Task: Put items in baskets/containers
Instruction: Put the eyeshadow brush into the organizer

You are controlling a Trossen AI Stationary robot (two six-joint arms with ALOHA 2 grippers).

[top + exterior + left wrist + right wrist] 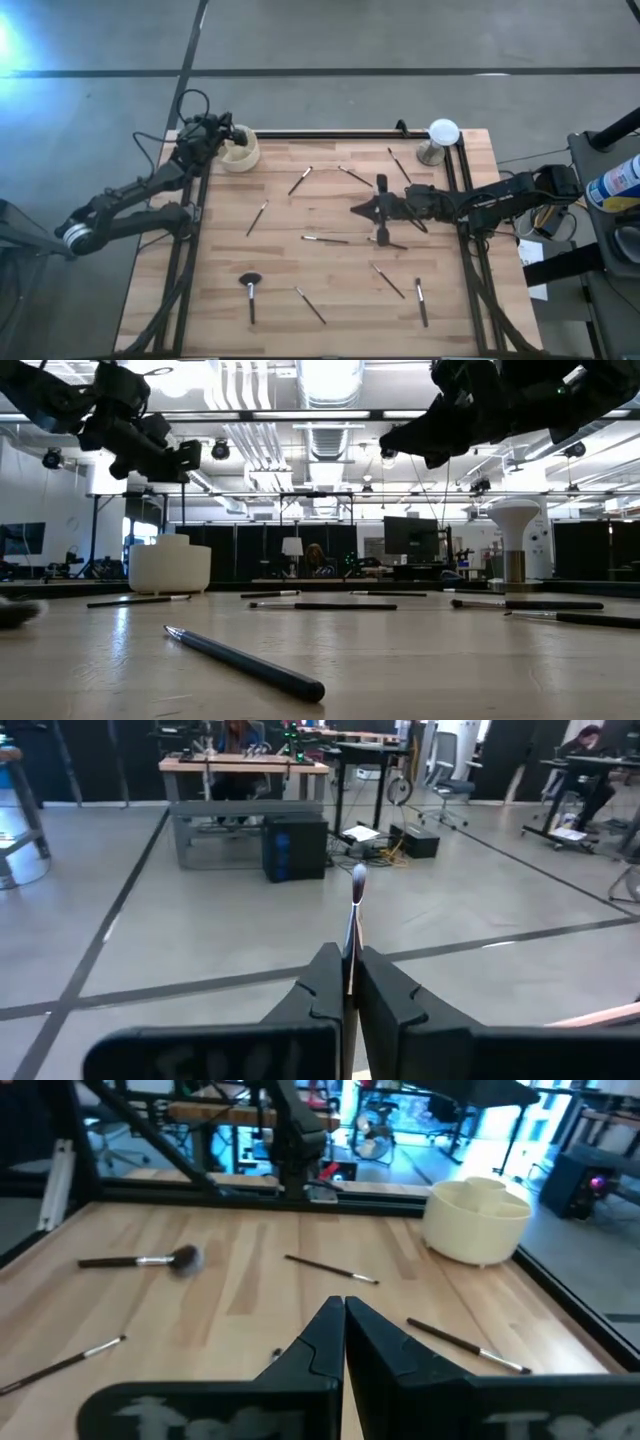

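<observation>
The cream cup with inner dividers (240, 155) stands near the table's far-left corner; it also shows in the right wrist view (475, 1220) and the low view (170, 565). My left gripper (230, 136) (346, 960) hangs over the cup, shut on a thin makeup brush (355, 910). My right gripper (356, 210) (343, 1302) hovers shut above the table's middle and holds nothing. Several thin brushes lie flat on the wood, among them one (325, 239) below the right gripper and the fluffy-headed brush (250, 290) (140, 1261) toward the near-left. My left gripper pinches the brush's handle (350, 955) between its two fingers. The dark bristle head (358, 875) sticks out past the fingertips toward the room beyond the table's far edge. The brush is lifted clear of the table.
A white dome on a metal stand (440, 135) (515, 525) stands at the far-right corner. A black frame rail (350, 133) runs along the far edge and down both sides. One dark brush (245, 660) lies close to the low camera.
</observation>
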